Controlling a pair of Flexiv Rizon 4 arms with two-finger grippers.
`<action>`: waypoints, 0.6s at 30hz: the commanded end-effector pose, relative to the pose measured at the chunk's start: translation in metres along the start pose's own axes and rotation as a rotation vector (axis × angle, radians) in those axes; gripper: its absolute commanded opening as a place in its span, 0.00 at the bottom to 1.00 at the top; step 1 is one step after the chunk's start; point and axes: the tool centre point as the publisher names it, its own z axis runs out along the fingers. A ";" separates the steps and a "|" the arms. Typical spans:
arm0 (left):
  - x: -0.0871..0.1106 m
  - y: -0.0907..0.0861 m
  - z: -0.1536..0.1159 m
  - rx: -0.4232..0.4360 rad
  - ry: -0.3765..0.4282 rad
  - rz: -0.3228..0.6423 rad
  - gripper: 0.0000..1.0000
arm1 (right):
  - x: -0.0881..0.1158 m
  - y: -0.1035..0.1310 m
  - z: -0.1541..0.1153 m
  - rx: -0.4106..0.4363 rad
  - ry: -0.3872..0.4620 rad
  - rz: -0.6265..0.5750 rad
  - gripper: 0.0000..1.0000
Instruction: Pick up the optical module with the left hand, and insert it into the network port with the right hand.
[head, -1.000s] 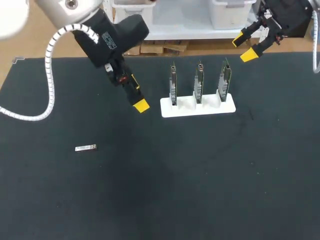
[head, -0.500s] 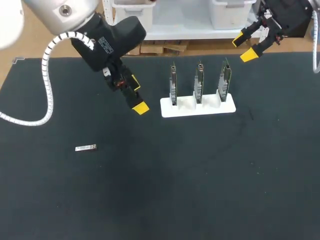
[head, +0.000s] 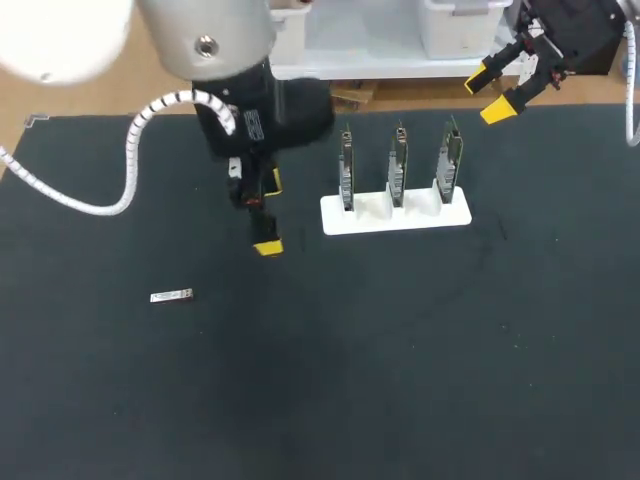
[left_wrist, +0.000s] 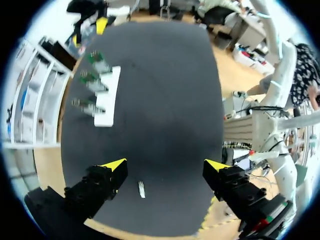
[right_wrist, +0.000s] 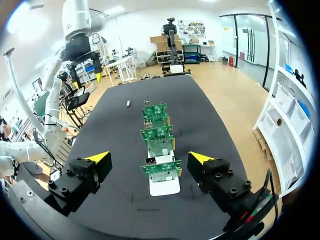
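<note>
Optical module, slim silvery bar on matte black table, left pincer apart, right pincer apart

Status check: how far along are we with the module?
Done: nothing yet. The module lies on the table, untouched. In hand: the left gripper hovers open over the table, apart from the module. Left: grasp it, hand it to the right gripper, which hangs open at the far edge, then insert it into a port on the cards in the white stand.
</note>
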 end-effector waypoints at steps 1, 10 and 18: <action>0.022 -0.017 0.001 -0.028 0.032 -0.066 1.00 | 0.000 0.002 0.000 0.006 -0.001 -0.001 1.00; 0.082 -0.042 0.009 -0.039 0.034 -0.241 1.00 | 0.000 0.002 0.000 0.006 -0.001 -0.001 1.00; 0.117 -0.046 0.014 -0.034 0.048 -0.304 1.00 | 0.000 0.002 0.000 0.006 -0.001 -0.001 1.00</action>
